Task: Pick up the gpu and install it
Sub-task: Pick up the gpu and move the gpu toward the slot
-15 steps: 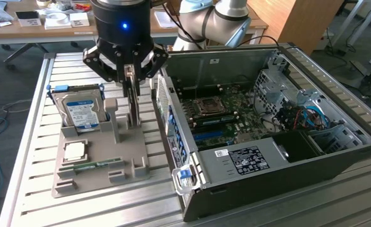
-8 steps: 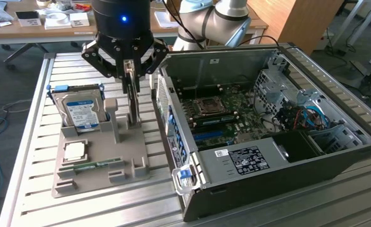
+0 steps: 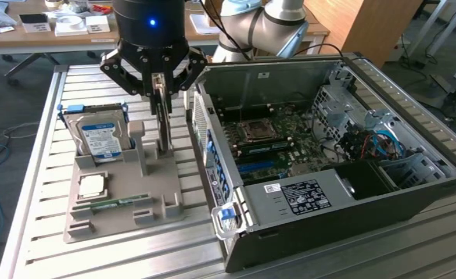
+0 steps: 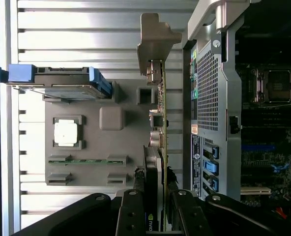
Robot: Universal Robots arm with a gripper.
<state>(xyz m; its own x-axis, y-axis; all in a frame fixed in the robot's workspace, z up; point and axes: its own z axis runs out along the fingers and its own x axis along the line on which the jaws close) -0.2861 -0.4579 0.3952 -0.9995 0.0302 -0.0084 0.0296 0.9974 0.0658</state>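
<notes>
Gripper [image 3: 160,93] first: it hangs over the right-hand side of the grey holder tray [image 3: 162,180], and its two fingers look clenched on the top edge of the gpu [image 3: 164,125]. The wrist view shows the same grasp [image 4: 155,191], with a finger pressed to either face of the gpu [image 4: 153,162]. Reading the exterior view from its left, the slatted metal table [image 3: 34,232] carries the tray. On the tray a hard drive [image 3: 96,136] with blue rails stands on edge. In front of the drive lie a square processor chip [image 3: 92,185] and a narrow green memory stick [image 3: 119,203]. Next comes the gpu, upright in the gripper, its lower edge apparently lifted clear of the tray. Just beside the tray, on the exterior view's right, lies the open computer case [image 3: 329,221], with the motherboard [image 3: 274,139] and its blue expansion slots [image 3: 259,168] exposed. As I judge it, the step in hand is the pick-up: the card is grasped and already raised. Any further lift from here calls for a straight pull upward without tilting, since the case wall stands close to the card's side.
</notes>
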